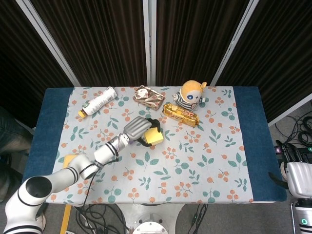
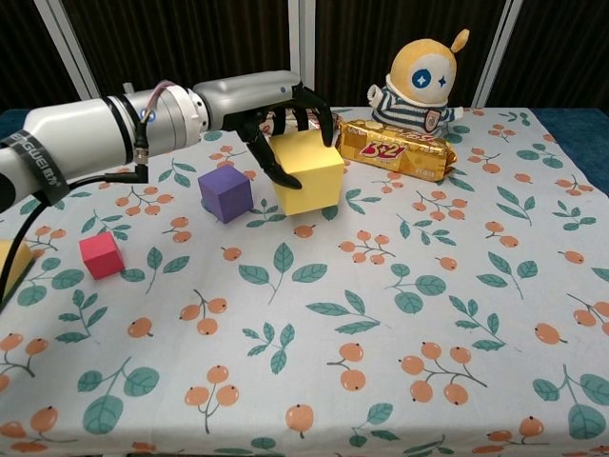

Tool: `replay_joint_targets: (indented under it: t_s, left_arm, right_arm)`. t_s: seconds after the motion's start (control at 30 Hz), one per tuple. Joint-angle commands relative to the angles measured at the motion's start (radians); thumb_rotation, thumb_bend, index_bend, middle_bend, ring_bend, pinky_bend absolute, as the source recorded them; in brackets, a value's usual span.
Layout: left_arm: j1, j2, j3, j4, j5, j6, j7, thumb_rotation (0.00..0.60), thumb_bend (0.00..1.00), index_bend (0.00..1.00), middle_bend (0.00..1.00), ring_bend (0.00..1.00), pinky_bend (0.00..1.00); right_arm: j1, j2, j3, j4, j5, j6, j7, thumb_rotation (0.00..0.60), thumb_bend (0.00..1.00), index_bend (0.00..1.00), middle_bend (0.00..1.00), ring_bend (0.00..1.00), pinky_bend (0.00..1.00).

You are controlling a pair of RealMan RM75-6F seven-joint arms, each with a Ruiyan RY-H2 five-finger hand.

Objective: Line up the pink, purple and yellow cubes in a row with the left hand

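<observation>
**Yellow cube in the left hand, beside the purple one**

Yellow cube [image 2: 307,172] sits in the left hand [image 2: 283,122], whose fingers [image 2: 324,122] curl over its top and far face while the thumb presses the near-left face, pinching it between them. It looks at or just above the cloth; contact cannot be told. Just off the thumb side stands the purple cube [image 2: 225,193], apart from the yellow one; further that way lies the pink cube [image 2: 101,255].

Its flat faces, sharp edges and matte skin suggest a light foam block, slightly yielding and not fragile. Opposite faces are the natural hold, as here.

The chest view shows all three cubes and the gap between yellow and purple. In the head view the forearm covers the purple and pink cubes, but it alone shows the right hand [image 1: 297,157] raised beyond the table [image 1: 251,146] edge, holding nothing; whether those fingers are spread, I cannot tell.
</observation>
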Motion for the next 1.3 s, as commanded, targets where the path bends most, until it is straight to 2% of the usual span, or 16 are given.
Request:
replay_joint_targets:
  t_s: [0.03,0.17,0.33,0.53,0.8,0.9,1.1,1.3]
  left_arm:
    - [-0.017,-0.027,0.019,0.052,0.004,-0.018,-0.008,0.600,0.24,0.48,0.48,0.40,0.36]
    - [-0.028,-0.041,0.045,0.104,0.019,-0.026,-0.013,0.600,0.24,0.46,0.45,0.35,0.34]
    - [-0.032,-0.047,0.076,0.146,0.037,-0.022,0.003,0.600,0.23,0.39,0.35,0.25,0.30]
    - [-0.016,-0.051,0.067,0.163,0.018,0.020,0.025,0.600,0.23,0.28,0.24,0.20,0.28]
    - [0.003,-0.035,0.074,0.128,0.010,0.049,0.067,0.600,0.22,0.26,0.22,0.18,0.27]
    - [0.022,-0.013,0.073,0.092,-0.001,0.063,0.077,0.600,0.22,0.24,0.22,0.18,0.27]
    - [0.107,0.098,0.063,-0.095,-0.072,0.081,0.142,0.600,0.21,0.23,0.22,0.18,0.27]
    - [0.195,0.164,0.022,-0.256,-0.236,0.037,0.260,0.600,0.18,0.20,0.22,0.18,0.28]
  right_arm:
    - [0.000,0.000,0.001,0.000,0.001,-0.001,-0.001,0.600,0.06,0.01,0.16,0.11,0.23]
    - [0.001,0.001,0.002,-0.002,0.002,-0.002,-0.003,0.600,0.06,0.01,0.16,0.11,0.23]
    - [0.003,-0.001,0.004,-0.004,0.003,-0.006,-0.005,0.600,0.06,0.01,0.16,0.11,0.23]
    - [0.003,-0.003,0.004,-0.004,-0.001,-0.004,-0.006,0.600,0.06,0.01,0.16,0.11,0.23]
    - [0.000,-0.001,0.004,-0.007,-0.005,0.002,-0.006,0.600,0.06,0.01,0.16,0.11,0.23]
    - [-0.003,0.001,0.004,-0.009,-0.007,0.008,-0.006,0.600,0.06,0.01,0.16,0.11,0.23]
    - [0.001,0.001,0.003,-0.008,-0.015,0.003,-0.002,0.600,0.06,0.01,0.16,0.11,0.23]
    - [0.010,-0.005,0.000,-0.008,-0.038,0.001,-0.001,0.600,0.07,0.01,0.16,0.11,0.23]
